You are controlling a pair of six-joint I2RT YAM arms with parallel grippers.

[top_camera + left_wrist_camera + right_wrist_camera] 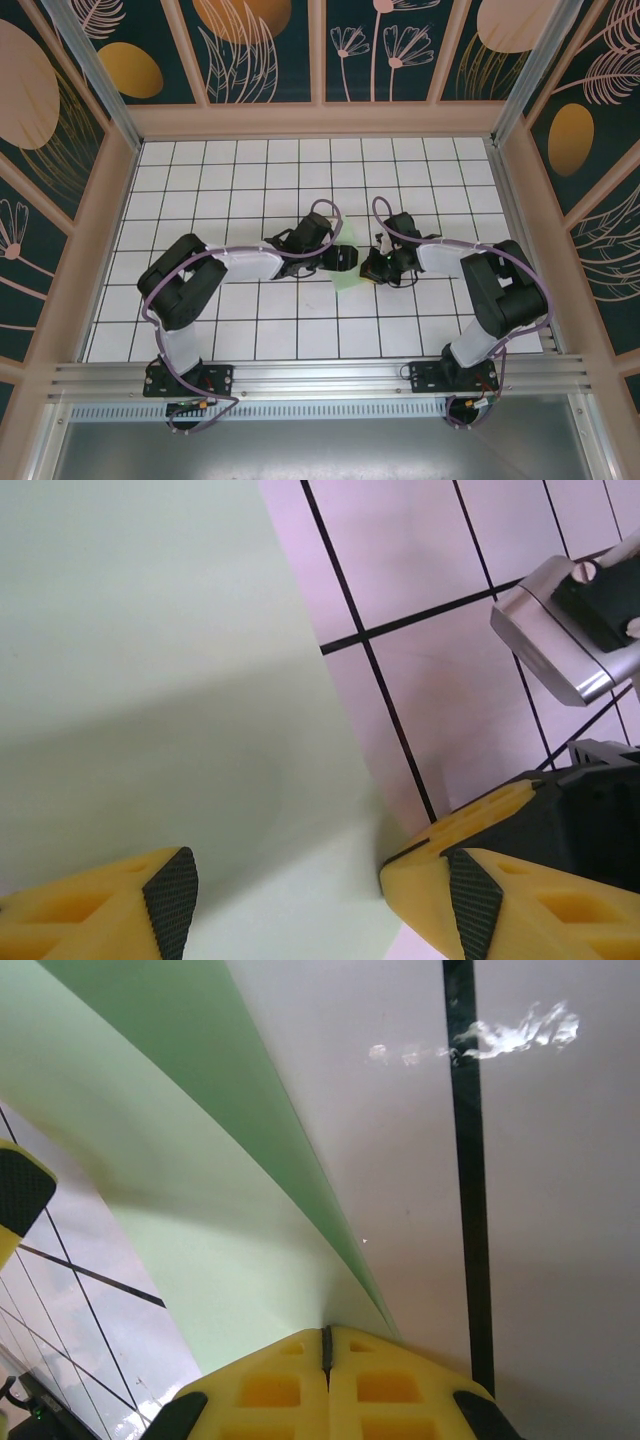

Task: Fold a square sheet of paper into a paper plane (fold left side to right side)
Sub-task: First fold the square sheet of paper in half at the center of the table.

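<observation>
I have the sheet of paper [150, 660] at the middle of the tabletop [200, 170], right where the two arms meet. The right gripper [325, 1345] has its jaws pressed together, and the green edge runs straight into their seam. I read that as a pinch on the sheet, with that side lifted off the tiles in a soft curve. The left gripper [320, 880] hangs low over the sheet with its jaws spread, one finger above the paper and the other by its edge, holding nothing. This paper looks thin and almost weightless, so I expect it to bow, slide on the smooth tiles and crease wherever it is squeezed hard — I would take it only at an edge or corner, lightly, and pin the other side flat while the flap goes over
</observation>
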